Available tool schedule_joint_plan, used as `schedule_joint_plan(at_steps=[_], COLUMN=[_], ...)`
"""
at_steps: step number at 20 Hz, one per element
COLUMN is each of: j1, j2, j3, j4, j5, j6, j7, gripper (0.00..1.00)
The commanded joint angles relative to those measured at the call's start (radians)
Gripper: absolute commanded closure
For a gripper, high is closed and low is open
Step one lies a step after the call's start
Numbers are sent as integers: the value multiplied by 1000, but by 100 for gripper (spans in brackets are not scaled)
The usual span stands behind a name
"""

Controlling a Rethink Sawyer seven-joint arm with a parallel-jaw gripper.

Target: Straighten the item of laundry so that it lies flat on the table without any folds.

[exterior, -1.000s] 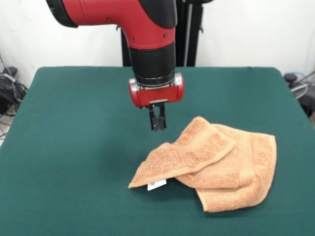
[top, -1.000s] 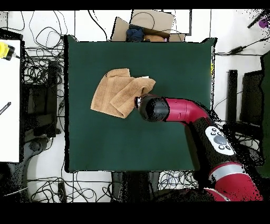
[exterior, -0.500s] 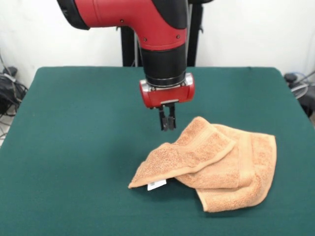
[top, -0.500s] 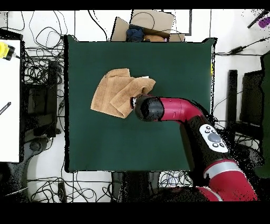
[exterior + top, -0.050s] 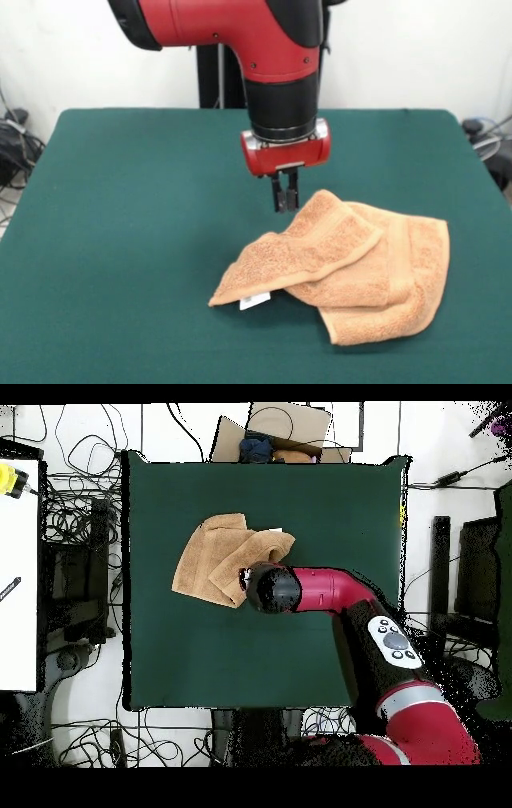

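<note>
Pincer hidden under the arm overhead, towel edge covered there, tag unreadable

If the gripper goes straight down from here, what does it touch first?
Probably the far edge of the towel, as the gripper hangs shut just above it. Depth is unclear, so it may instead reach the table beside that edge.

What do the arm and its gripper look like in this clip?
The arm has glossy red shells with black joint sections. A black cylindrical wrist ends in a red gripper housing with a silver ring. Two short, thin black fingers hang below. Overhead, a grey panel with dark buttons sits on the arm.
</note>
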Motion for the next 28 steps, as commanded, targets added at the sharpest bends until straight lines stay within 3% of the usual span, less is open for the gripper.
schedule_joint_plan(at_steps=[1, 28], j1=[35, 12], j2=[-2, 55], j3=[6, 22], j4=[79, 57], j5=[-84, -104], j6=[-23, -53], j7=[25, 29], gripper=[100, 100])
